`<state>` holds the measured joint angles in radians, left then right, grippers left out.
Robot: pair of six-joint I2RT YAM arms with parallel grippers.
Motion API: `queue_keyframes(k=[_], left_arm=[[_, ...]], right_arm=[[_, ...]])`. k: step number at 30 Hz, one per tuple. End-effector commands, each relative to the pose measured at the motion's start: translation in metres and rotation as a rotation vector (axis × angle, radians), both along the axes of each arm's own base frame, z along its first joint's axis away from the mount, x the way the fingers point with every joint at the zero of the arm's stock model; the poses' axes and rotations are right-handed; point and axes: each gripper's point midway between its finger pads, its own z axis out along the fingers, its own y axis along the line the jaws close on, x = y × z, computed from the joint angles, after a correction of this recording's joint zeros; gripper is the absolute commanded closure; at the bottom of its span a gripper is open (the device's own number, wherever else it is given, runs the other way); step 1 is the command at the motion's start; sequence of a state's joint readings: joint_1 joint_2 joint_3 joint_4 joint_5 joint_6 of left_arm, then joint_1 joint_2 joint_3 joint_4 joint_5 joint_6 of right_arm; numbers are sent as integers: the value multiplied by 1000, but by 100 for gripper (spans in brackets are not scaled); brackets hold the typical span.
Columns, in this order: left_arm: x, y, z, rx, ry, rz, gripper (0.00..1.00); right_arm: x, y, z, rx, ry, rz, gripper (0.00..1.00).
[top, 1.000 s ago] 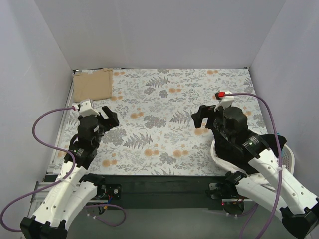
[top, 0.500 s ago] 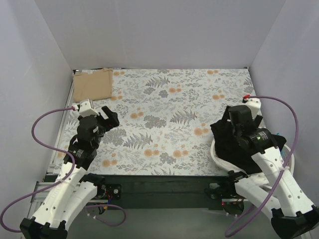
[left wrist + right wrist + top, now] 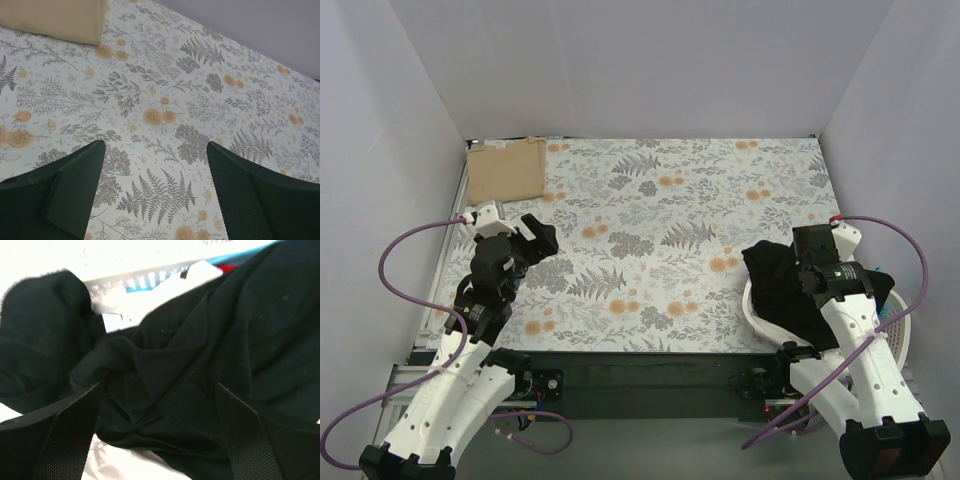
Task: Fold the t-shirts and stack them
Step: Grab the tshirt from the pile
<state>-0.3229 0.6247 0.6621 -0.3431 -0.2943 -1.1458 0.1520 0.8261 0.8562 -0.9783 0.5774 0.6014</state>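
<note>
The tan t-shirt (image 3: 507,170) lies folded at the far left corner of the floral cloth; it also shows in the left wrist view (image 3: 55,17). The black t-shirt (image 3: 778,285) is crumpled in and over a white basket (image 3: 898,322) at the near right. My right gripper (image 3: 157,440) is open and points down just above the black t-shirt (image 3: 170,365), with nothing between its fingers. In the top view the right wrist (image 3: 820,262) hides its fingers. My left gripper (image 3: 538,236) is open and empty above the cloth, near the left side.
The grey-and-orange floral cloth (image 3: 660,230) covers the table, and the left wrist view shows it under the open fingers (image 3: 155,125). White walls stand on three sides. The basket rim (image 3: 150,277) shows blue and red items behind the black shirt.
My right arm has swung from over the cloth to the right and nearer, and now points down over the black shirt in the basket. The left arm has hardly moved.
</note>
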Motion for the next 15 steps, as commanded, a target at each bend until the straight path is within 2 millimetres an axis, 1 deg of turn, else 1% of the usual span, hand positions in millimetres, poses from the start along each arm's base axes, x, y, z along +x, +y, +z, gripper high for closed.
queue_keyframes(k=[1,4,6,7,8,10,11,12,13,15], left_arm=[[-1,0,2,-8,-10,-3,18],[-1,0,2,-9,-7,-4,18],[-1,-1,1,-6,-3,-4,18],[-1,-1,0,-7,-1,-5,18],[-1,0,0,-6,-1,-3,18],[-1,0,1,-8,-3,0,18],[-1,0,0,-9,0,0,18],[-2,0,1,-9,-3,1,18],[-2,1,2,-10,-6,4,18],[-3,2,2,-13,-9,8,18]], right_arm=[[-4,2,-7,32,4,-27,2],[-4,2,-8,49,-2,-35,2],[-1,7,-11,85,-24,-33,2],[-2,8,-19,96,-14,-32,3],[-2,10,-22,109,-11,-33,4],[-2,13,-29,143,-10,-41,12],[-2,14,-29,152,-15,-42,19],[-1,15,-28,161,-26,-43,49],[-1,15,-26,160,-30,-43,67],[4,14,-8,148,-77,-22,98]])
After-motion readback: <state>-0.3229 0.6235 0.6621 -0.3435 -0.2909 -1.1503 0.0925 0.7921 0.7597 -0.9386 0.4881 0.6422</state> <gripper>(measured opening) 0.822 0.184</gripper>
